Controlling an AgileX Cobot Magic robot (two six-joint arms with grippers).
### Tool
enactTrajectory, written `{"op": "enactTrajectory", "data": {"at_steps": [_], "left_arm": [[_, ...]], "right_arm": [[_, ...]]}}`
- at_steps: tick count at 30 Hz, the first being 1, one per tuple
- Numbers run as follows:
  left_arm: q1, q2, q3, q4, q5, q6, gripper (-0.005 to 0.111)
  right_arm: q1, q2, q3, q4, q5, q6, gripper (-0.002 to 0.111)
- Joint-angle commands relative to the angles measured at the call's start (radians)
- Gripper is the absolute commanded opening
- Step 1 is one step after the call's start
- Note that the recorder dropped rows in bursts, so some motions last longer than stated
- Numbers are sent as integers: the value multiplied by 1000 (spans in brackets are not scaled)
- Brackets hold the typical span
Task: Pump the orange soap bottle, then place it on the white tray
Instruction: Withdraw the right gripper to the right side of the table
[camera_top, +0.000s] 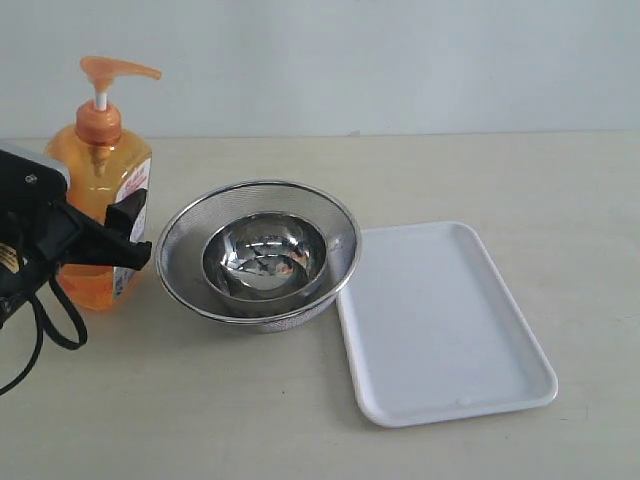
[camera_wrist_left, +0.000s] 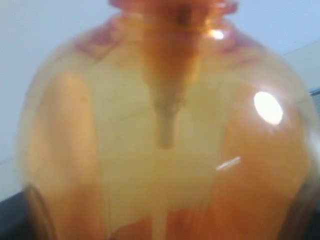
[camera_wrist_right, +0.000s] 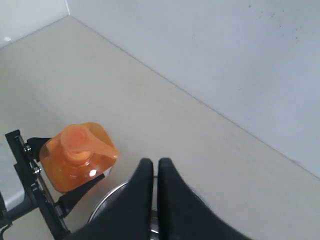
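1. Nearest the exterior camera, the white tray (camera_top: 450, 330) is seen lying flat and bare on the table (camera_top: 200, 410).
2. Just beside the tray, a steel mesh bowl (camera_top: 200, 215) is set, with a smaller steel bowl (camera_top: 262, 262) nested inside it. It lies between the tray and the bottle.
3. Further left, the orange soap bottle (camera_top: 95, 190) is stood upright on the table, apart from the tray. It is clasped low on its body by the left gripper (camera_top: 118, 232), whose jaws are spread partway to the bottle's width, with one finger laid across the label side.
4. The right gripper (camera_wrist_right: 156, 172) is seen with its fingers pressed together and nothing held. It is hung high above the table, away from the pump head (camera_top: 115, 72), which is not touched.
5. The bottle is judged fairly heavy, being largely full. Its smooth plastic walls are likely slippery and slightly yielding, so a low hold on the broad body is favoured. The pump should be pressed from straight above, and tipping should be guarded against when the tall bottle is lifted past the bowl.
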Motion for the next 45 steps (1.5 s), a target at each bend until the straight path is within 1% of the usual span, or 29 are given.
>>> {"op": "enactTrajectory", "data": {"at_steps": [1,6,12,15,16,18,19,22,23,24,27,29,31,33,35,36,37,38,39,40,45], "left_arm": [[-5,-8,-4,-9,-12,-60,5],[-3,-8,-4,-9,-16,-112,5],[-3,-8,-4,-11,-11,-167,5],[-3,-8,-4,-13,-6,-186,5],[-3,-8,-2,-23,-5,-199,5],[-3,-8,0,-60,6,-216,5],[-3,-8,4,-64,2,-228,5],[-3,-8,7,-67,2,-260,5],[-3,-8,13,-71,2,-310,5],[-3,-8,16,-72,2,-332,5],[-3,-8,30,-122,5,-370,5],[-3,-8,37,-121,2,-398,5],[-3,-8,38,-85,4,-425,5],[-3,-8,38,-59,2,-425,5],[-3,-8,38,-51,-4,-408,5],[-3,-8,38,-39,-12,-394,5],[-3,-8,38,-36,-20,-382,5],[-3,-9,44,-32,-43,-380,5],[-3,-12,49,-32,-56,-375,5],[-3,-24,49,-32,-59,-363,5],[-3,-76,65,-26,-51,-340,5]], "right_arm": [[1,-69,113,-45,-99,59,0],[1,-181,358,-78,-291,127,0],[1,-384,684,-195,-584,306,0],[1,-489,844,-219,-726,337,0],[1,-550,925,-217,-799,339,0],[1,-631,1041,-217,-875,337,0],[1,-670,1091,-217,-905,339,0],[1,-743,1176,-202,-920,339,0],[1,-788,1234,-183,-923,325,0],[1,-802,1256,-183,-923,324,0],[1,-875,1388,-163,-914,324,0],[1,-888,1463,-158,-954,324,0],[1,-891,1517,-130,-1013,308,0],[1,-891,1556,-51,-1073,228,0],[1,-891,1574,55,-1088,107,0],[1,-891,1576,185,-1086,-23,0],[1,-891,1576,242,-1086,-79,0],[1,-891,1576,379,-1091,-213,0],[1,-891,1576,434,-1092,-277,0],[1,-891,1576,572,-1100,-397,0],[1,-891,1576,841,-1165,-649,0]]}}
